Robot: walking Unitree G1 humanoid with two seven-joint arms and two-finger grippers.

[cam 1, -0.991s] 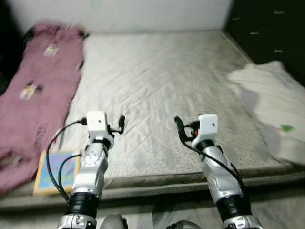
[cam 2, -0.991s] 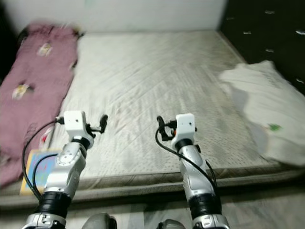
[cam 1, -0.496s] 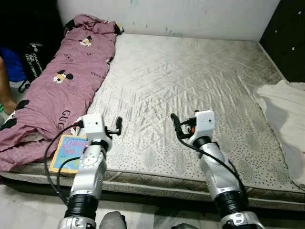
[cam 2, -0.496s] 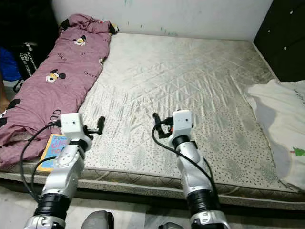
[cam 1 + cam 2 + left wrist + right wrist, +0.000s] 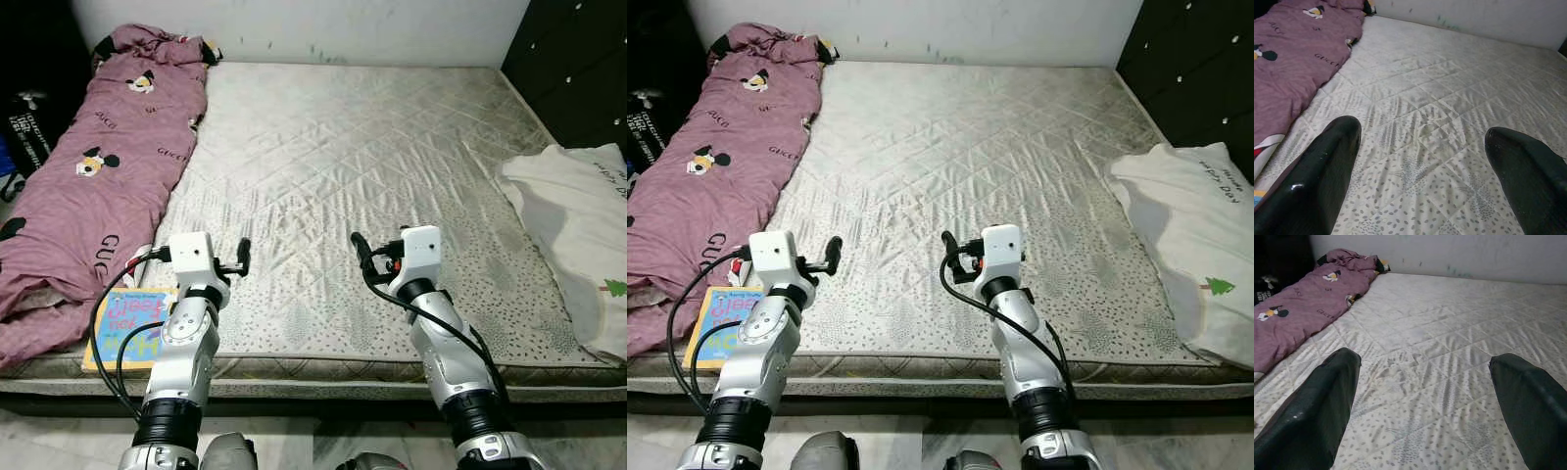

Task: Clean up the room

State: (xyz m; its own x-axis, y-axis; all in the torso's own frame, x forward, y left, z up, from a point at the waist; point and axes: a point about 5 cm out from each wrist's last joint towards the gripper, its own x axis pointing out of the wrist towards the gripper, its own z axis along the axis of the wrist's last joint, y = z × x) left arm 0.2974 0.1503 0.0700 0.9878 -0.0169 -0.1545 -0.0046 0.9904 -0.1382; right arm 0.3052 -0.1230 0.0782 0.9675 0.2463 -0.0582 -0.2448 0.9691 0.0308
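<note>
Bare quilted mattress (image 5: 353,166), maroon blanket (image 5: 88,166) along its left edge.

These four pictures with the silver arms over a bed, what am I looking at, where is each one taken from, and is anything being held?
It is a walking humanoid robot tidying a room. The two wide pictures come from its head camera, looking down at its arms. The two close pictures come from wrist cameras, each looking out between that tool's two black fingers. The left tool and right tool hover open above the bare mattress, holding nothing. On the mattress lie a purple blanket along the robot's left, a colourful book at the near left corner, and a white pillow on the right.
</note>
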